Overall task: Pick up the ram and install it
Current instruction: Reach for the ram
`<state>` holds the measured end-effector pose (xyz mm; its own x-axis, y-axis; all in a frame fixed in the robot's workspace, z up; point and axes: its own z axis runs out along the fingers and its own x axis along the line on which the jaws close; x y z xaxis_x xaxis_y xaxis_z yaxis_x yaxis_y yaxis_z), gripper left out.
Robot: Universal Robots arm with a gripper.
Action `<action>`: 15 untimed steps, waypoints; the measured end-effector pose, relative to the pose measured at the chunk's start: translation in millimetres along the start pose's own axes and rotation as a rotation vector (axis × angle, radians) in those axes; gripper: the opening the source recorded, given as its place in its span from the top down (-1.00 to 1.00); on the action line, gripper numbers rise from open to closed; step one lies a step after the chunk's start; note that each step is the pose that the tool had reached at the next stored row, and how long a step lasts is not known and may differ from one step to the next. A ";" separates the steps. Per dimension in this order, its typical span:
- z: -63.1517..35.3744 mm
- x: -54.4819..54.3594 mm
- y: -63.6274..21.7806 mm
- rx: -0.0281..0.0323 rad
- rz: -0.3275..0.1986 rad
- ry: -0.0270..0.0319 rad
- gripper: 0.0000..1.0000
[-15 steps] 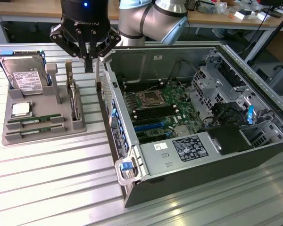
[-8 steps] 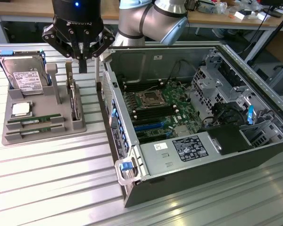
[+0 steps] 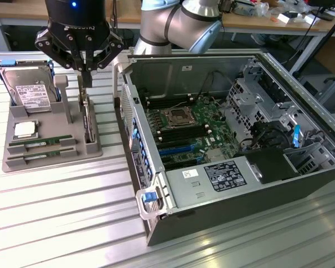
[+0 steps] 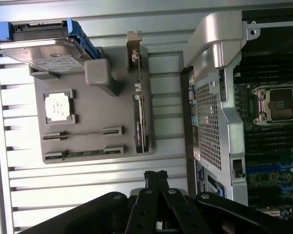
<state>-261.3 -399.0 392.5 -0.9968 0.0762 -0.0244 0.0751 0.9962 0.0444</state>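
1. Approach stage, nothing picked yet: gripper (image 3: 85,77) hovers over the tray (image 3: 50,161) at its edge nearest the case (image 3: 156,72), above the upright card (image 3: 88,120). Jaws pinched together, empty.
2. The ram (image 3: 42,143) stands on its long edge in a slot near the tray edge opposite the drive (image 3: 30,92), just beside the CPU (image 3: 24,129). A second stick (image 3: 40,154) is in the outermost slot.
3. The pick likely needs the jaws opened and lined up along the stick. The card is close, so there's a snag risk.
4. The table (image 3: 72,223) is ribbed metal. The board (image 3: 184,125) lies exposed in the open case. Cluttered bench (image 3: 257,19) behind.
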 end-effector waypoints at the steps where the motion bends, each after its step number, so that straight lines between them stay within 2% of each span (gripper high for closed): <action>1: 0.0 1.4 -0.1 0.0000 0.000 0.0000 0.79; 15: 0.0 21.8 -1.7 0.0000 0.000 0.0000 0.79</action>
<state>-283.2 -398.9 391.9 -0.9968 0.0762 -0.0244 0.0751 0.9962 0.0444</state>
